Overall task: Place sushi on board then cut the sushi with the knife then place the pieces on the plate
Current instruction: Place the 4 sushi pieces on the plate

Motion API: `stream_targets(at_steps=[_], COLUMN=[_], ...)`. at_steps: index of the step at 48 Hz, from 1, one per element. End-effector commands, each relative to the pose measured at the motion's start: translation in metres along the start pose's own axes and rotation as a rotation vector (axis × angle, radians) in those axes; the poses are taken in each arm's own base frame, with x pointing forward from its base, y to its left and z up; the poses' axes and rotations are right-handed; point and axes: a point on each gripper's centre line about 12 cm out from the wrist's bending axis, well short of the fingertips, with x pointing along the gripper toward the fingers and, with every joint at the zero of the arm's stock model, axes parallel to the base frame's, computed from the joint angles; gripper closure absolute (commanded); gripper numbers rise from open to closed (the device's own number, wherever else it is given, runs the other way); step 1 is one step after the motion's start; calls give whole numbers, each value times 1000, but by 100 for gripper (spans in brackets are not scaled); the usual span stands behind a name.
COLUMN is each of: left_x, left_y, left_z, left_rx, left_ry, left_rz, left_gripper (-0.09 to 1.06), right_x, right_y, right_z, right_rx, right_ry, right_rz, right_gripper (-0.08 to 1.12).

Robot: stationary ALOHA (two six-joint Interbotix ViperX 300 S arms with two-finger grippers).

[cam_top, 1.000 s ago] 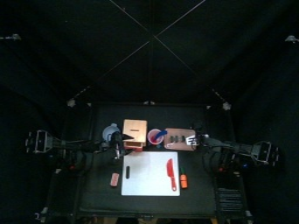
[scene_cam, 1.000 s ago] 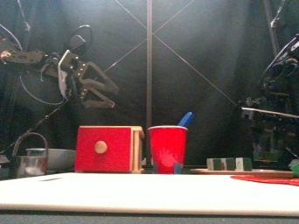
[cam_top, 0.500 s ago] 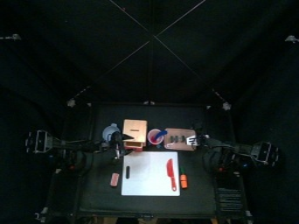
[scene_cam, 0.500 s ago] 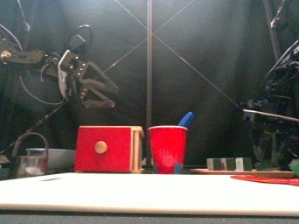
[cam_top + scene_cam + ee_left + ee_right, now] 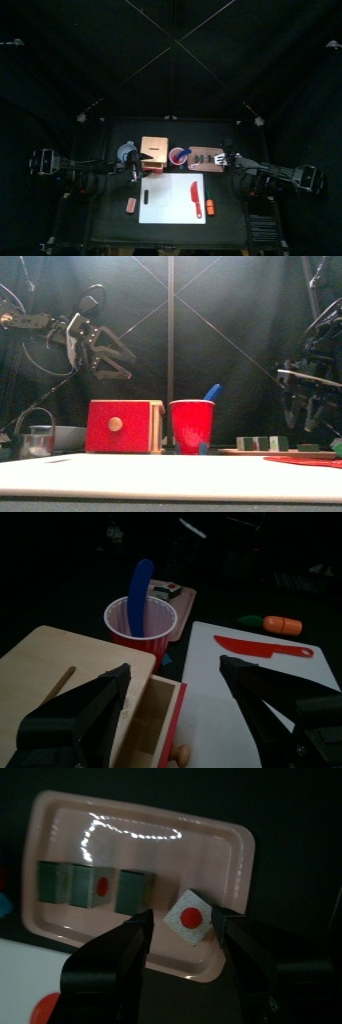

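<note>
Directly beneath the right end effector (image 5: 185, 920) lies a sushi piece (image 5: 191, 919).

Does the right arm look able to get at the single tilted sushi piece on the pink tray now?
Probably yes. The right fingers stand open above the pink tray, the tilted sushi piece between them in the wrist view. Nothing covers it; the row of three pieces lies apart.

A robotics test booth rather than a real kitchen: black curtains (image 5: 171, 50) enclose a small black table (image 5: 118, 225), with a left robot arm (image 5: 80, 168) and a right robot arm (image 5: 274, 172) reaching in from its sides. On the table sit play-kitchen props: a white cutting board (image 5: 167, 205), a red toy knife (image 5: 195, 197) and a red cup (image 5: 191, 424).
</note>
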Motion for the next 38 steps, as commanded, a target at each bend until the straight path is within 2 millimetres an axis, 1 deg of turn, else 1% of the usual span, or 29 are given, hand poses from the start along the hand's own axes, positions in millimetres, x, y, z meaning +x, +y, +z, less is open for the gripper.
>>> stream_targets(at_steps=[1,8,13,18,25,28,33,38], left_x=[2,4,9,13,20,25,31,36], left_y=[0,0,0,0,0,0,1,-3], left_z=[8,13,17,15,7,4,1,0], left_rx=[-1,-11,-29,-32,-47,-55,-73,-81], left_ry=[-28,-44,-54,-44,-15,-2,10,15], left_rz=[1,3,12,17,25,30,45,43], left_gripper=[-5,-5,-5,-5,-5,-5,-5,-5], right_x=[-35,-74,-87,-89,-97,-102,-102,-92], right_y=[22,48,66,81,106,117,128,131], right_z=[7,-9,-22,-34,-40,-44,-50,-44], right_rx=[-72,-274,-385,-466,-620,-720,-868,-929], right_ry=[-82,-140,-169,-195,-294,-342,-385,-410], right_rz=[159,402,565,695,887,970,1039,1034], right_gripper=[20,20,20,20,21,21,21,21])
